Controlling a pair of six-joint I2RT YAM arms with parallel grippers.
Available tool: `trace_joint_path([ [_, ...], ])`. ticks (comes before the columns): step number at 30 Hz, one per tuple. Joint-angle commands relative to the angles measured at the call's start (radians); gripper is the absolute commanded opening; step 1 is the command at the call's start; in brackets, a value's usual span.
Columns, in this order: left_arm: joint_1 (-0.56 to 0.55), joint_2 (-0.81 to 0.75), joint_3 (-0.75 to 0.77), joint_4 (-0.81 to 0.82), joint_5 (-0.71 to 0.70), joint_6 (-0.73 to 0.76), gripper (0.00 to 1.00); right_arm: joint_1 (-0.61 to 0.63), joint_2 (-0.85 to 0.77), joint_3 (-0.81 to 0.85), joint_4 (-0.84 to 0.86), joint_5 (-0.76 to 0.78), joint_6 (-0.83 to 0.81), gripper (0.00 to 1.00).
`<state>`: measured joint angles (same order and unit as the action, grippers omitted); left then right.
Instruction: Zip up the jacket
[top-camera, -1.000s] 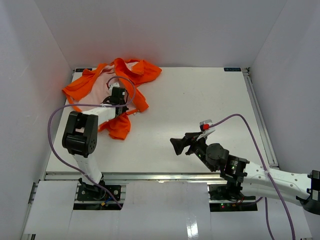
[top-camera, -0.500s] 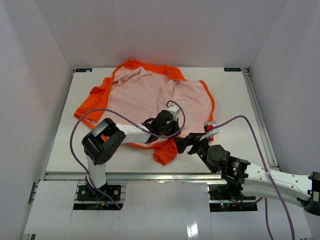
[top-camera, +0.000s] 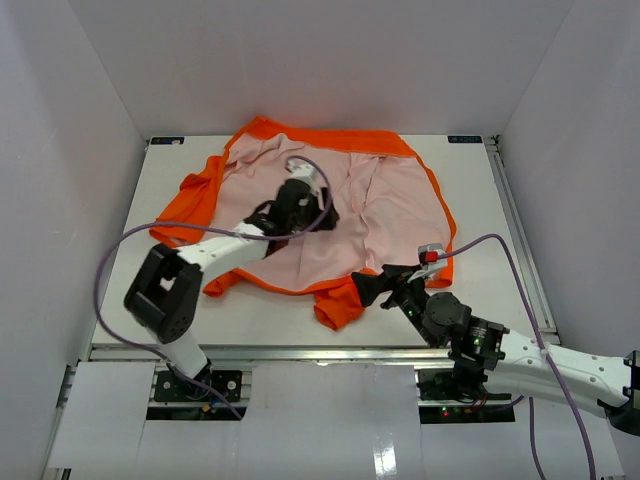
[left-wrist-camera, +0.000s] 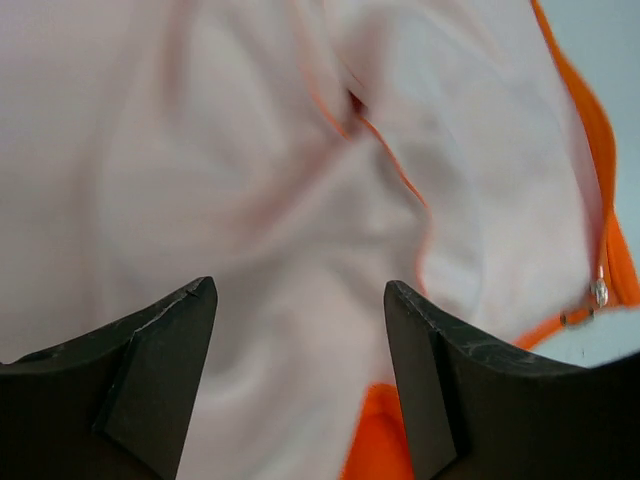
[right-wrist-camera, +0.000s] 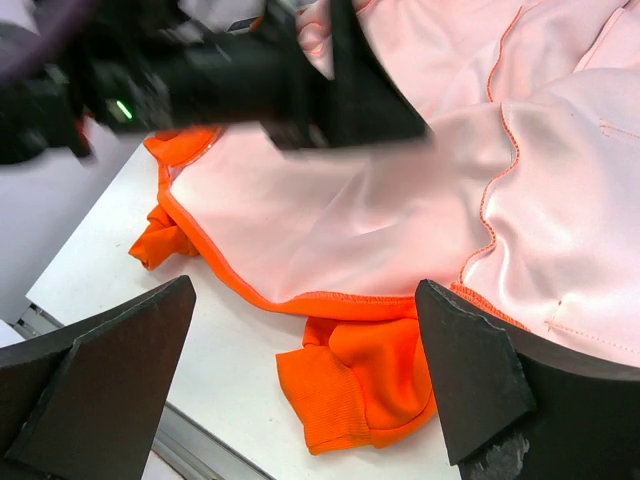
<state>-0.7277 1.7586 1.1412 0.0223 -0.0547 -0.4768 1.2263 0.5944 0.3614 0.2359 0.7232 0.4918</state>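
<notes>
The left pincer (left-wrist-camera: 300, 290) hung wide open and empty over the pale lining of the jacket (top-camera: 390, 200). In its wrist view the small metal zipper pull (left-wrist-camera: 598, 292) sat at 3 o'clock on the orange edge, probably nearer the right arm. The right pincer (right-wrist-camera: 305, 290), equally agape and holding nothing, stood at the 6 o'clock hem beside a bunched sleeve (right-wrist-camera: 350, 385). The jacket lay spread lining-up, long axis 9-to-3, on the white tabletop (top-camera: 480, 200) between plain walls (top-camera: 560, 90).

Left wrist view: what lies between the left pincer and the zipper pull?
In the left wrist view, only the jacket's creased pink lining, crossed by an orange seam, separates the open left pincer from the zipper pull.
</notes>
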Motion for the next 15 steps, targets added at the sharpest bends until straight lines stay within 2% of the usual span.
trace_joint_path([
  [1, 0.242, -0.311, -0.104, -0.157, -0.168, -0.109, 0.79, 0.004, -0.02, 0.0, 0.043, 0.001, 0.016, 0.98],
  [4, 0.4, -0.426, -0.209, -0.148, -0.151, -0.117, 0.87, 0.006, -0.028, -0.002, 0.042, 0.004, 0.016, 0.98],
  [7, 0.556, -0.565, -0.371, -0.053, -0.059, -0.143, 0.86, 0.004, -0.04, -0.004, 0.042, -0.003, 0.019, 0.98],
  [9, 0.664, -0.6, -0.423, -0.034, -0.028, -0.196, 0.86, 0.004, -0.042, -0.005, 0.042, -0.002, 0.02, 0.98],
  [10, 0.728, -0.598, -0.45, -0.022, 0.004, -0.227, 0.87, 0.004, -0.042, -0.006, 0.042, -0.002, 0.021, 0.98],
  [12, 0.888, -0.554, -0.506, 0.026, 0.154, -0.297, 0.88, 0.006, -0.041, -0.005, 0.041, -0.002, 0.022, 0.98],
  [14, 0.973, -0.487, -0.539, 0.079, 0.312, -0.333, 0.84, 0.006, -0.041, -0.004, 0.04, -0.008, 0.022, 0.98],
  [15, 1.004, -0.459, -0.549, 0.092, 0.328, -0.341, 0.84, 0.006, -0.039, -0.004, 0.04, -0.011, 0.022, 0.98],
])
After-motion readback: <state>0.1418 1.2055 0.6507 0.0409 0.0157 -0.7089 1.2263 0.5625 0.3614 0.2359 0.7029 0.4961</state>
